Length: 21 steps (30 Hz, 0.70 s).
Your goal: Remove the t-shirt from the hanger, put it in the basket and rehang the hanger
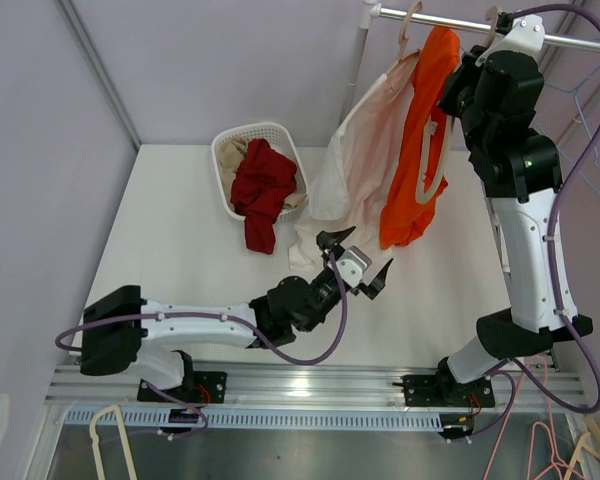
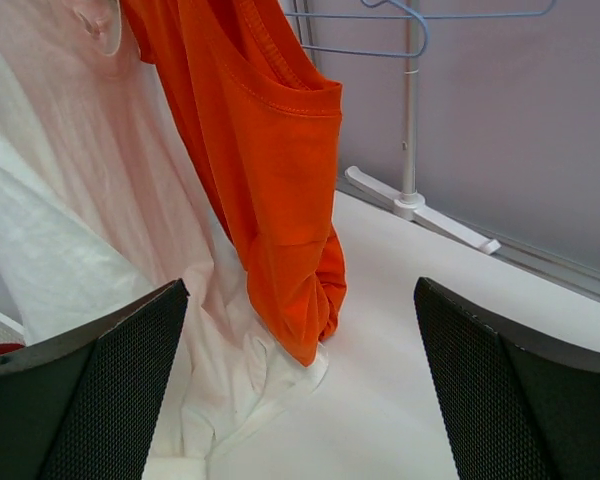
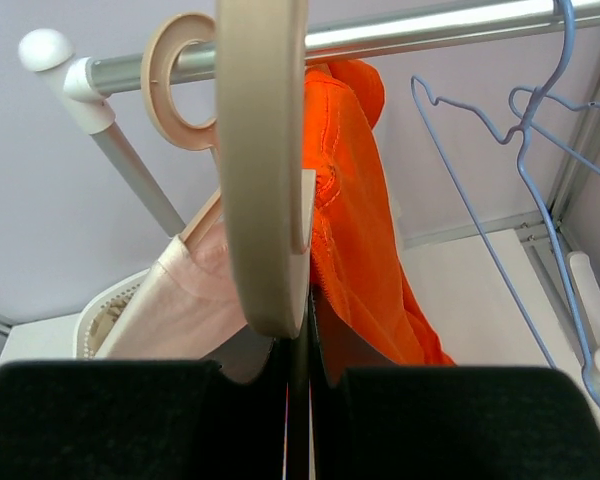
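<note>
An orange t-shirt (image 1: 417, 150) hangs on a cream hanger (image 1: 435, 165) from the metal rail (image 1: 570, 42) at the back right. It also shows in the left wrist view (image 2: 270, 150) and the right wrist view (image 3: 355, 230). My right gripper (image 1: 458, 85) is raised to the rail and shut on the cream hanger (image 3: 265, 180) just below its hook. My left gripper (image 1: 355, 262) is open and empty, well above the table, facing the orange shirt's hem. Its fingers (image 2: 90, 390) are spread wide.
A pale pink-white t-shirt (image 1: 355, 150) hangs on a second hanger (image 3: 180, 65) left of the orange one, its hem on the table. A white basket (image 1: 225, 145) with a red garment (image 1: 262, 190) stands at the back. Blue wire hangers (image 1: 590, 110) hang at far right.
</note>
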Available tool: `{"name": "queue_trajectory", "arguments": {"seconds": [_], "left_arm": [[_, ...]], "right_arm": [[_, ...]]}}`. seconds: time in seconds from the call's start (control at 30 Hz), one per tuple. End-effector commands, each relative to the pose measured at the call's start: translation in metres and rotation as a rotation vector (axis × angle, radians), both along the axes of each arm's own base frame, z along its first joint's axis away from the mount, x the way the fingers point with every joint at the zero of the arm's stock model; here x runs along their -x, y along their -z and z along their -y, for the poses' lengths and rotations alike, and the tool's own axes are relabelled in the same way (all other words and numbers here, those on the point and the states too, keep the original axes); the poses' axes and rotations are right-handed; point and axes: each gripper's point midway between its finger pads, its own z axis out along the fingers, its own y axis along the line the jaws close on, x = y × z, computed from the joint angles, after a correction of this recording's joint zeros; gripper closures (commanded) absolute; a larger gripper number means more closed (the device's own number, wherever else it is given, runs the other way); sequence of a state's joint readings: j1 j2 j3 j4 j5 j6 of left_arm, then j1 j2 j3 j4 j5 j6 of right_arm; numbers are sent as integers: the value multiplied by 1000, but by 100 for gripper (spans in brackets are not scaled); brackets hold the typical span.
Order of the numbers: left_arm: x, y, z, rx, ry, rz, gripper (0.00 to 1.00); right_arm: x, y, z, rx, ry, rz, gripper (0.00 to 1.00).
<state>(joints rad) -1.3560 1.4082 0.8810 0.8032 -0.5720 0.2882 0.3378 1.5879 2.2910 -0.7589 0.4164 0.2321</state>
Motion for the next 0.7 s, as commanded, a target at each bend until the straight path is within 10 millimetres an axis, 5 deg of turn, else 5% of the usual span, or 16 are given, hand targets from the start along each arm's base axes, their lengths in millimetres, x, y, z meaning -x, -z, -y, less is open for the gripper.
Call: {"name": "queue_trajectory", "arguments": {"seconds": [0.0,0.1,0.13,0.17,0.23,0.3,0.67], "left_arm": [[-8,-24,16,110,58,39,0],[-9,-13,31,110,101,85,0],[-8,-24,31,171,102,121,1],[-12,-7,39,150,97,124,1],[-19,-11,44,182,75,159,0],[-28,10,55,148,81,147,1],[-58,1,82,144,13,236,0]], "right_arm": [[33,-53,5,-57,-25,164,100],[40,-57,4,-61,-39,170,100],[42,-57,5,-60,-40,167,100],[47,-62,5,-66,-45,176,100],[56,-65,6,-74,-50,179,100],[61,-66,5,-82,-61,181,100],[78,-70,-5,-111,-132,182,100]]}}
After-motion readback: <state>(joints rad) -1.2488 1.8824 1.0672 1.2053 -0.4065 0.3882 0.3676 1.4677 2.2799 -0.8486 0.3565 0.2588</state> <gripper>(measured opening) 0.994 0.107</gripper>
